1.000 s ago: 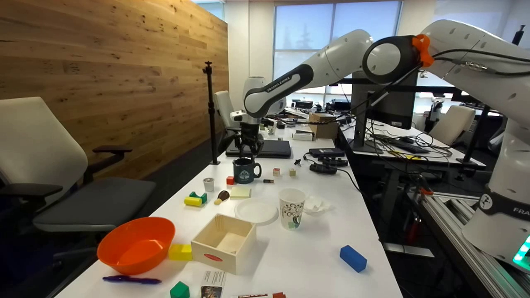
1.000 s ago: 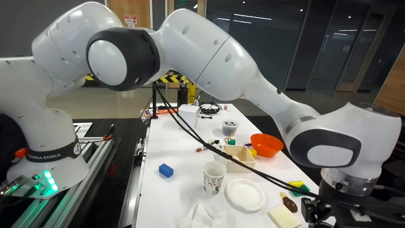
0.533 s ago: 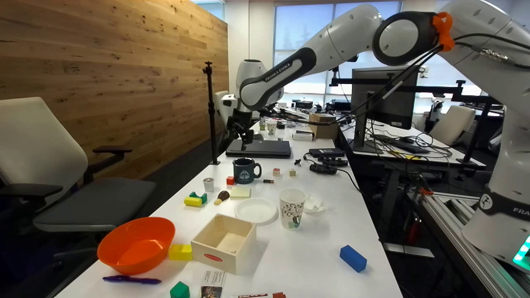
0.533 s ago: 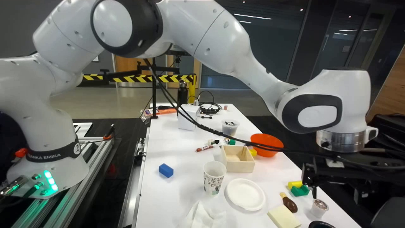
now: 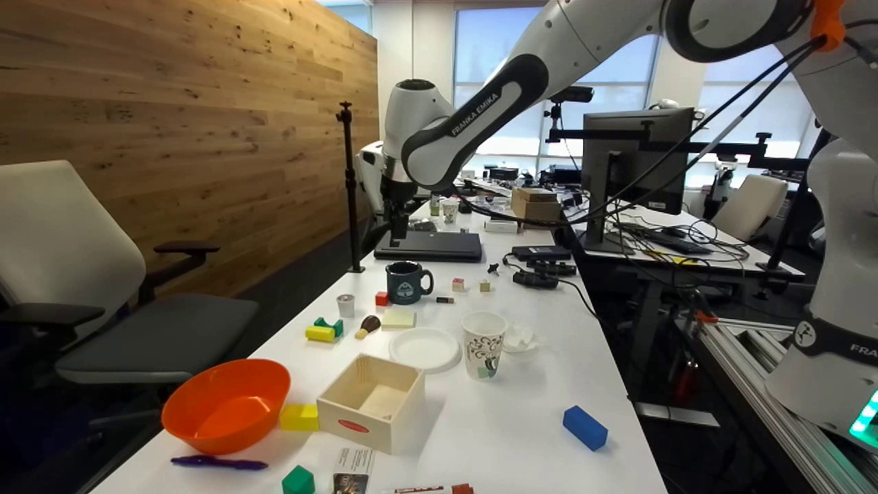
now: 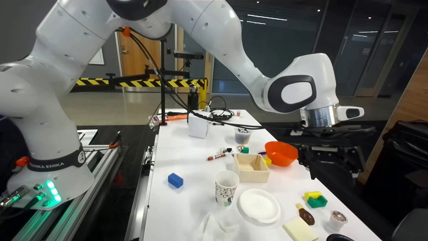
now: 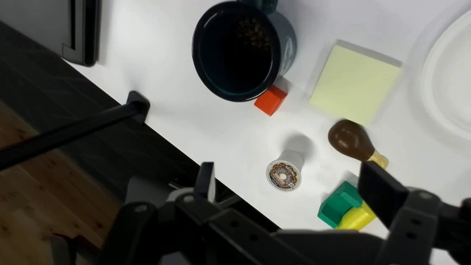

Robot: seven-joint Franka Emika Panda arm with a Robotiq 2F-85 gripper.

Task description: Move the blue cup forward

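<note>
Wrist view: glossy, round-rimmed blue cup (image 7: 220, 55).

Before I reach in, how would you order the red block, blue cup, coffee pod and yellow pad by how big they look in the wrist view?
Largest to smallest:
Blue cup, slightly cut off at the top edge
Yellow pad
Coffee pod
Red block, perhaps partly hidden

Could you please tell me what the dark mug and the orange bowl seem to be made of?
Mug: glossy, probably glazed ceramic; its rim shows faint highlights. Bowl: smooth, slightly shiny, likely plastic, going by its thin wall and even orange colour.
</note>
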